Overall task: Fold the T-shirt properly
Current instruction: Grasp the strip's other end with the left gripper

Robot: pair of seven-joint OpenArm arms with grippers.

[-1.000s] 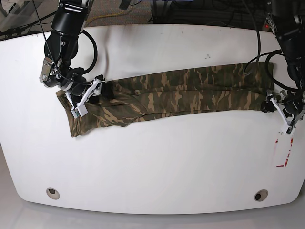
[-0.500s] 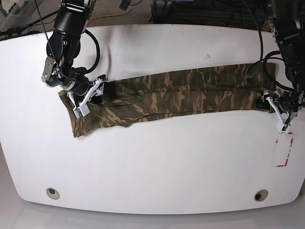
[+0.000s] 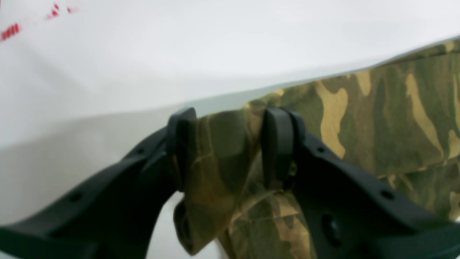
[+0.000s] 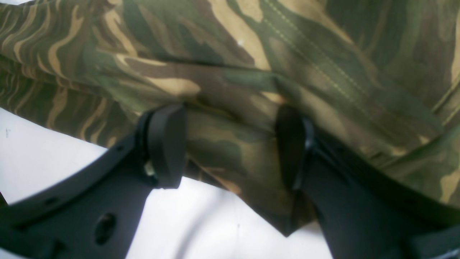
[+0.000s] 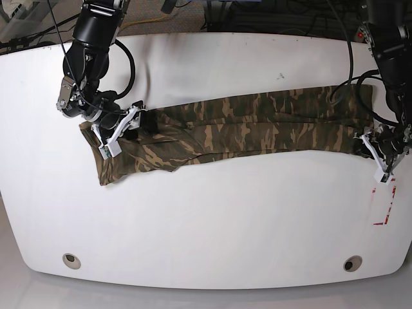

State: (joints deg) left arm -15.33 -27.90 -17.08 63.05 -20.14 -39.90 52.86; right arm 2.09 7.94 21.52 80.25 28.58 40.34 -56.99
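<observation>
So the big white bench (image 5: 206,212) takes up nearly the whole base view, and its far side is cut off by the frame. The T-shirt (image 5: 232,125) lies across it as one long narrow camo band, stretched between the two pincers with one end at each of them.

The left pincer (image 3: 230,144) sits at the band's end nearest the red marks (image 5: 384,206) on the bench. In its wrist view a bunched fold of the cloth is squeezed between the two black pads, so it's clamped on the T-shirt. The lower end of that fold shows just below the pads, and the shot is pretty soft overall.

The right pincer (image 4: 230,144) is at the wider, crumpled end. Its pads stand apart with cloth spread between and under them. One pad looks clear of the fabric, the other is half buried behind a fold, but it isn't gripping. In the base view the fingertips are too small to show that.
</observation>
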